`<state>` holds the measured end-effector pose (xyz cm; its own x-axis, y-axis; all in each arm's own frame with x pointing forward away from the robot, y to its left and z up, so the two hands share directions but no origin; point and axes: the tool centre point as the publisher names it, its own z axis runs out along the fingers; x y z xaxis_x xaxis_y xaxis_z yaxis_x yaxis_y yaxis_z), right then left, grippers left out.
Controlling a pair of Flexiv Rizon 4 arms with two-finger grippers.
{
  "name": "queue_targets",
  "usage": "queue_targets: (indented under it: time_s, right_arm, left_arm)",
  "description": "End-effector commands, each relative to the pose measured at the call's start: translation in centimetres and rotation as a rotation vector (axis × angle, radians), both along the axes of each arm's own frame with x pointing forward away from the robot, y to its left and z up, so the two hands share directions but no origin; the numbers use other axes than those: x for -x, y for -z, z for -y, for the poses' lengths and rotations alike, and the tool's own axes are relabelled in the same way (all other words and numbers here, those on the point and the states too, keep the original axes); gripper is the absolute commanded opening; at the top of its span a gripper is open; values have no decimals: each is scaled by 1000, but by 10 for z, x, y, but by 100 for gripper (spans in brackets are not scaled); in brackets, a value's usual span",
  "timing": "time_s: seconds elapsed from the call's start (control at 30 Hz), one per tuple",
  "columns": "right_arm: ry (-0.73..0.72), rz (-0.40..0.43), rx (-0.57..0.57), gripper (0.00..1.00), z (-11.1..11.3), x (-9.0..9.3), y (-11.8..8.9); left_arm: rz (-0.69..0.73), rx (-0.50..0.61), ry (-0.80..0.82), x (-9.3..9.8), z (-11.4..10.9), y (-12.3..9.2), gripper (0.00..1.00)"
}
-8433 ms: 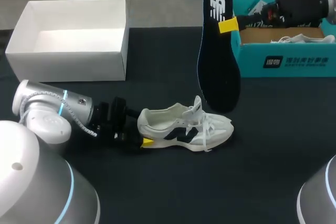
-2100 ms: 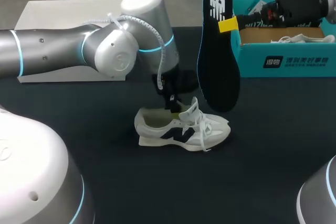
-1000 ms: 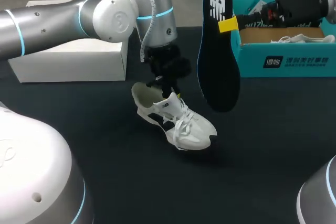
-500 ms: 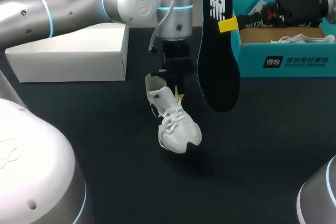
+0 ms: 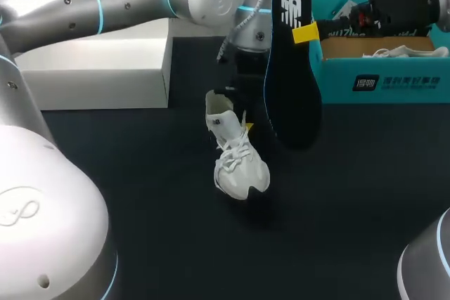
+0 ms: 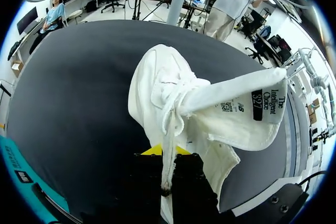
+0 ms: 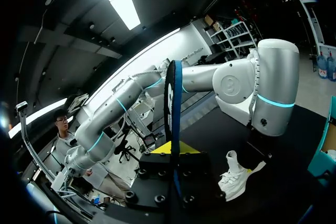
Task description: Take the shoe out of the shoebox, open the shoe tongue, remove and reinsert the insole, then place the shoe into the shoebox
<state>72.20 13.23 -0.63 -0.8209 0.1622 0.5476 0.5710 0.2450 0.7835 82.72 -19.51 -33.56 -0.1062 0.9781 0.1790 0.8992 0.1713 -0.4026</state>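
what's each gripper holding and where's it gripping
Left gripper: the white sneaker, pinched at the upper by its opening, toe hanging down. Right gripper: the black insole, clamped at its side edge near the logo end.

Gripping white shoe point(image 6: 163, 85) over dark table point(image 6: 73, 87).
Left gripper point(image 6: 167, 153) clamped on the shoe's fabric from two sides, one yellow tip peeking out just under it. Hanging ahead of the fingers, toe end farthest away, edge of the upper running down between them. Tongue point(image 6: 239, 111) flapped out sideways, printed label facing the camera.
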Motion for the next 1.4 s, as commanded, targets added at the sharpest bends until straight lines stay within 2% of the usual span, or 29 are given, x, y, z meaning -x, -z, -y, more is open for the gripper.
queue_targets:
  time_s: [0.03, 0.37, 1.0, 1.2, 1.23, 1.3, 1.33, 1.4]
  right_arm:
    - [0, -1, 2, 0, -1, 0, 1]
    - [0, -1, 2, 0, -1, 0, 1]
    - [0, -1, 2, 0, -1, 0, 1]
    - [0, -1, 2, 0, -1, 0, 1]
    - [0, -1, 2, 0, -1, 0, 1]
    - [0, -1, 2, 0, -1, 0, 1]
    - [0, -1, 2, 0, -1, 0, 1]
    - [0, -1, 2, 0, -1, 0, 1]
  left_arm:
    - [30, -37, 34, 4, 8, 0, 0]
    - [71, -57, 69, 7, 21, 11, 0]
    - [1, -107, 207, 13, 32, 39, 0]
    - [-6, -114, 209, 16, 34, 41, 0]
    - [-8, -113, 207, 16, 34, 42, 7]
    - [-16, -110, 210, 17, 34, 41, 82]
    - [-19, -106, 212, 18, 34, 40, 100]
    - [-21, -96, 212, 19, 32, 37, 100]
